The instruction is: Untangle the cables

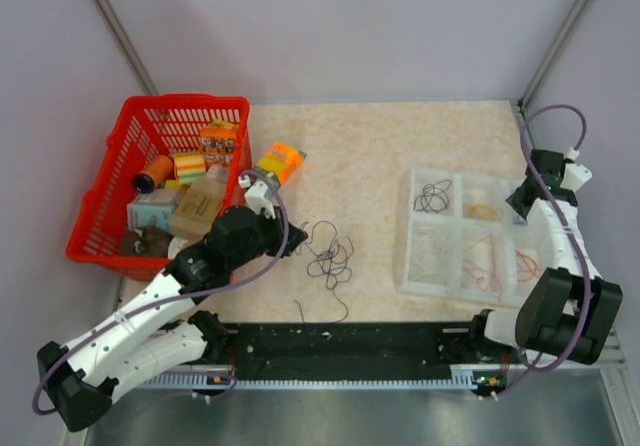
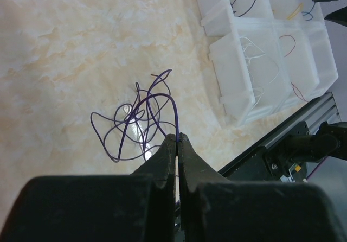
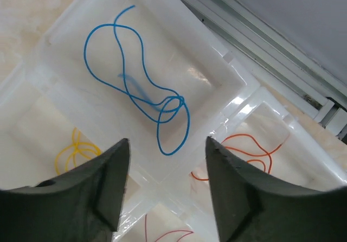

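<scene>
A purple cable [image 1: 330, 256] lies in a loose tangle of loops on the table's middle front. My left gripper [image 1: 290, 244] is shut on one strand of it [image 2: 135, 120], pinched at the fingertips [image 2: 177, 137] well above the table. A white compartment tray [image 1: 410, 266] at the right holds single cables: black [image 1: 432, 198], yellow [image 1: 485, 210], white [image 2: 255, 52], orange [image 3: 249, 150] and blue [image 3: 135, 84]. My right gripper [image 3: 168, 141] is open and empty, hovering over the tray's far right corner [image 1: 515, 204], above the blue cable's compartment.
A red basket [image 1: 100, 216] with several boxes and cans stands at the left. An orange box [image 1: 281, 162] lies beside it, just behind my left wrist. A black rail [image 1: 340, 341] runs along the table's front edge.
</scene>
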